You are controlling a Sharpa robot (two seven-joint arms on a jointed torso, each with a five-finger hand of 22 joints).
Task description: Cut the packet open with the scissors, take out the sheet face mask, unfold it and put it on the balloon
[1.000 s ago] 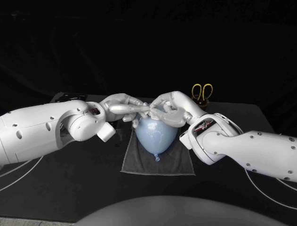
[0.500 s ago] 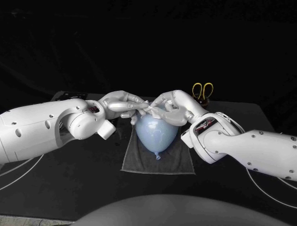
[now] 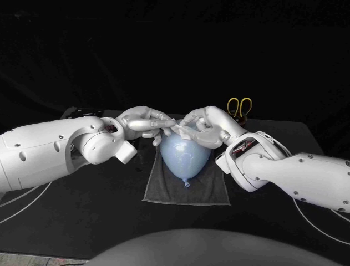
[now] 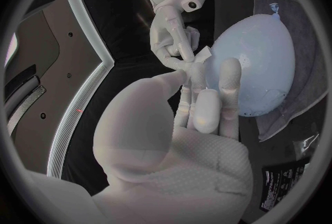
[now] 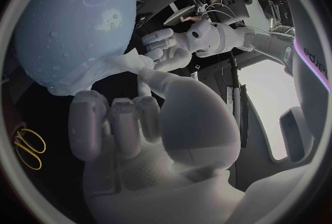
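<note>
While your robot's two silver hands meet at the wide end of a pale blue balloon (image 3: pixel 183 158), a small bunch of white sheet face mask (image 3: pixel 177 129) sits between them near the middle of the black table (image 3: pixel 87 216).

Your left hand (image 3: pixel 147 123), at 10 o'clock from the balloon, pinches one edge of the mask between its thumb and a finger. The left wrist view shows its other fingers (image 4: pixel 229 83) partly bent alongside the balloon, though you cannot tell whether they touch it.

Your right hand (image 3: pixel 203 124), at 1 o'clock from the balloon, pinches the opposite edge between thumb and fingertip. The right wrist view shows its remaining fingers (image 5: pixel 114 119) curled in toward the palm.

The balloon lies on its side on a grey cloth (image 3: pixel 163 191), with its knotted neck pointing to 6 o'clock and its rounded end to 12. The mask rests against that rounded end, touching the balloon's skin. It is still bunched, and how far it has been unfolded cannot be made out.

A pair of yellow-handled scissors (image 3: pixel 239 105) stands handles up at the table's far edge, at 1 o'clock from the balloon, just beyond the right hand and apart from it.
</note>
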